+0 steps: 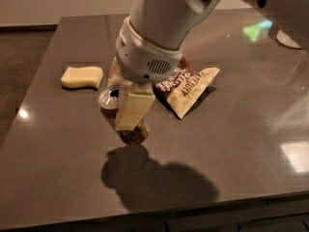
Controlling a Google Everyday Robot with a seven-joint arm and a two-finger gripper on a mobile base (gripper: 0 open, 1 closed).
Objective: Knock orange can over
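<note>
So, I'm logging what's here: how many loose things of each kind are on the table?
Can: 1, tilted, clamped in the gripper at the table's left middle
Sponge: 1
Snack bag: 1
Total: 3

the only lettering sat on the snack bag (186,88), which lay on the table (241,144) just right of the gripper (124,112). it carried curly white letters on its brown part and a row of dark block capitals on its cream strip, both running slantwise along the bag, and neither could be read with any certainty. the orange can (111,96), leaning and pinched between the gripper's fingers (131,105), showed only a brownish pattern and a silver top, with no legible word, brand or number.
</note>
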